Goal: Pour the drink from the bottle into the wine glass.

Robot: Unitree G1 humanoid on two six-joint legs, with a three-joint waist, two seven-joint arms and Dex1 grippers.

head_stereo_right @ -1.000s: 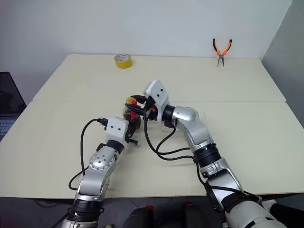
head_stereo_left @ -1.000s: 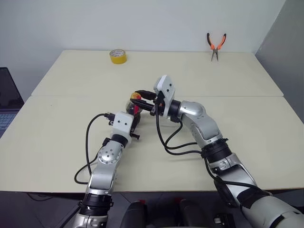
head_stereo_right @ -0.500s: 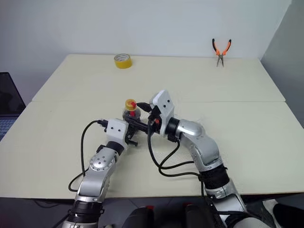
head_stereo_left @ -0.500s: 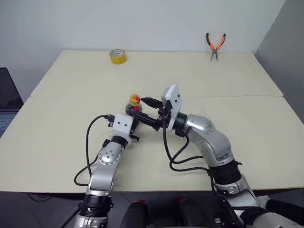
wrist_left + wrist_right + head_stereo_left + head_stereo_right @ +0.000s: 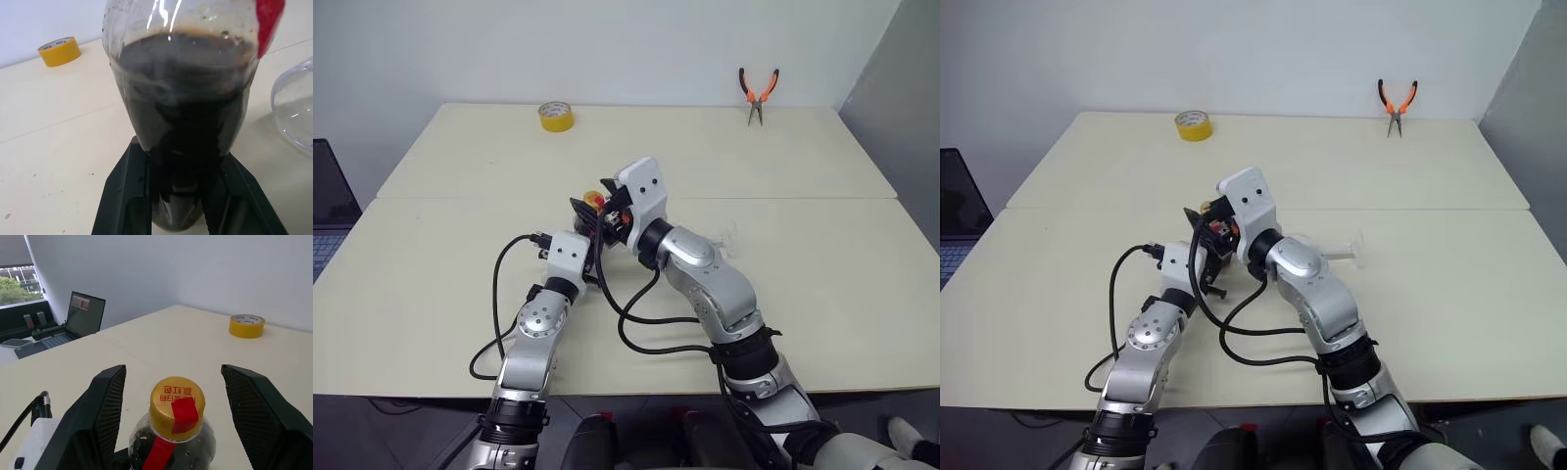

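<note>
A small round clear bottle (image 5: 181, 122) stands upright on the table, and my left gripper (image 5: 181, 152) is shut on its lower body. The dark drink (image 5: 181, 88) fills most of it. The yellow cap (image 5: 177, 399) is on, with a red label strip running over it. My right gripper (image 5: 173, 374) is open at cap height, one finger on each side of the cap and apart from it. The wine glass (image 5: 1337, 252) lies on its side just right of the bottle. Its bowl (image 5: 296, 112) is partly hidden behind my right arm.
A yellow tape roll (image 5: 556, 116) sits at the far left of the table. Orange-handled pliers (image 5: 759, 95) are at the far right edge by the wall. A laptop (image 5: 80, 316) stands off the table's left side. A seam (image 5: 822, 199) runs across the tabletop.
The right gripper was at the cap, drew back low to the right with its fingers opening, then swung back so its open fingers flank the cap. The left gripper and bottle stayed still.
</note>
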